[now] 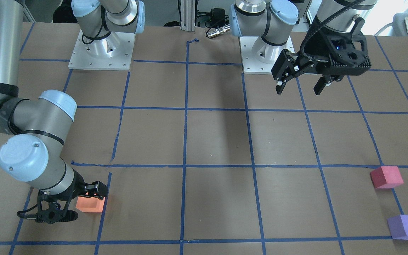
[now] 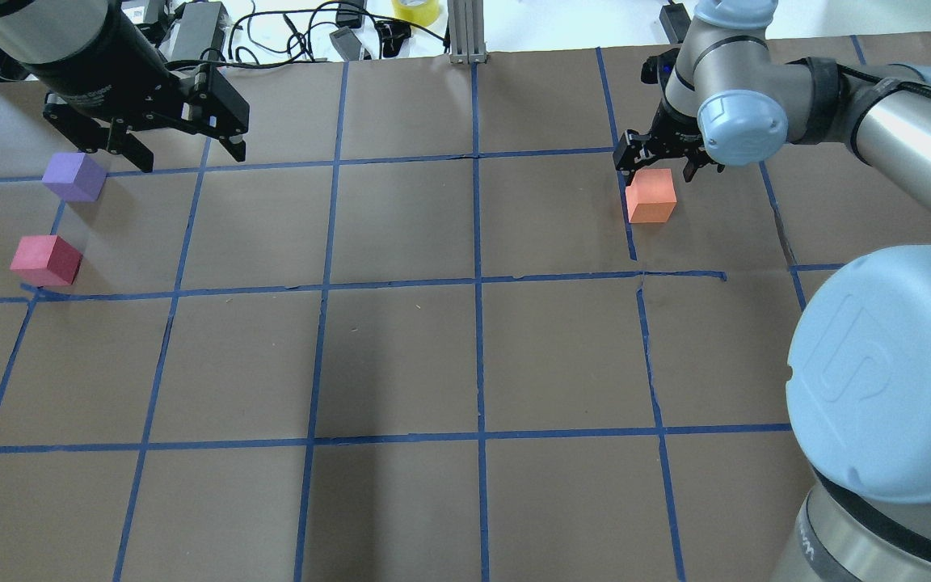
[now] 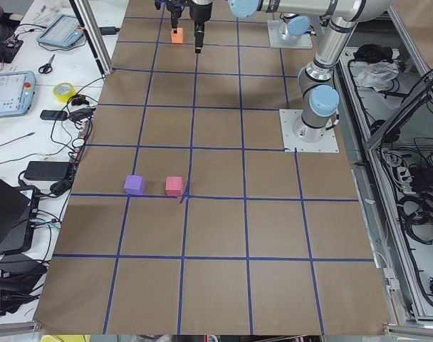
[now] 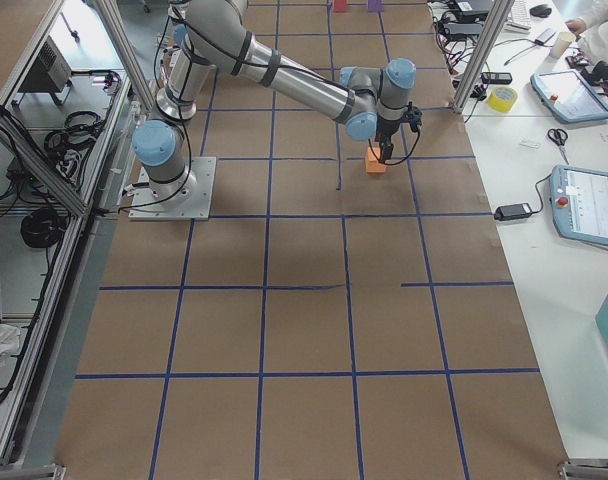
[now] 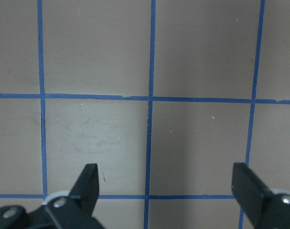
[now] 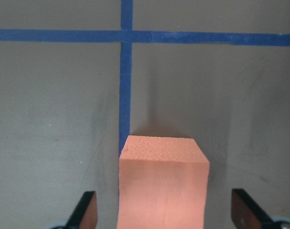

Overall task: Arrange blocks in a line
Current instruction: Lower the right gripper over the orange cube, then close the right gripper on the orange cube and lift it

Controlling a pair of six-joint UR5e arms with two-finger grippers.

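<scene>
Orange block (image 6: 161, 186): matte, pebbled foam cube, seemingly undented.

Purple block (image 3: 134, 184) sits near pink block (image 3: 174, 186)

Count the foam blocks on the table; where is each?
3. The orange block sits inside the open right gripper. The crimson-pink block and purple block sit apart near the left end of the table, purple farther from the robot. None appear hidden.

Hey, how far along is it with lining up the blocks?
Nothing lined up yet. The purple block and pink block sit near each other; the orange block is far off. The open right gripper straddles it, ungripped. The left gripper hangs open, empty. Left: bringing orange alongside.
</scene>
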